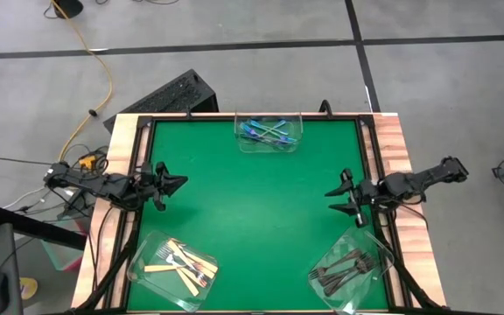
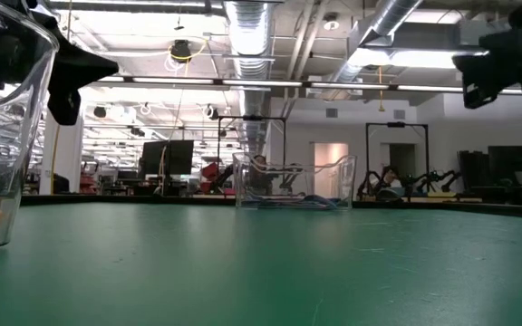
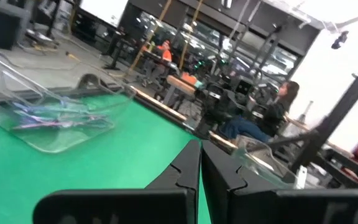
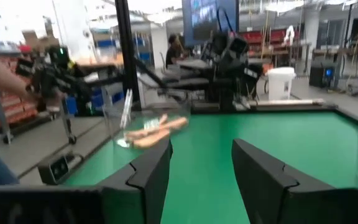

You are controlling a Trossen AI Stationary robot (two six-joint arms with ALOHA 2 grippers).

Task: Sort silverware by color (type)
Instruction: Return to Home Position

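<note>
– Forks first: where do they lie?
– All in clear tubs, with none loose on the green desk point(image 1: 252, 219) that I can see. The blue-handled forks point(image 1: 268, 132) sit in the blue-fork tub point(image 1: 241, 144) at the far edge. Across the desk from that tub, on the left arm's side, the tan-handled forks point(image 1: 180, 260) lie in the tan-fork tub point(image 1: 143, 262). Across from it on the right arm's side, the dark grey forks point(image 1: 344, 267) fill the dark-fork tub point(image 1: 373, 247).
– And the claws?
– The left claw point(image 1: 175, 181) hangs above the desk, partway from the blue-fork tub toward the tan-fork tub, clenched to a slit on nothing. The right claw point(image 1: 332, 199) hangs partway from the blue-fork tub toward the dark-fork tub, released and empty. The sorting looks finished to me.
– If one had to be lifted out, how would it behave?
– Light, stiff and slim, I'd judge, so no bending and little weight to fight. The trouble is that each lies low and flat, crossed over its neighbours in a heap, so a pinch may drag a second one up. The bare metal ones are likely the slickest.
– Where to grip?
– Across the handle's narrow width, near its middle, so it hangs level. The tines are thin and would let it swing or slip. Choose the topmost fork, one whose handle lies free of the tub wall.
</note>
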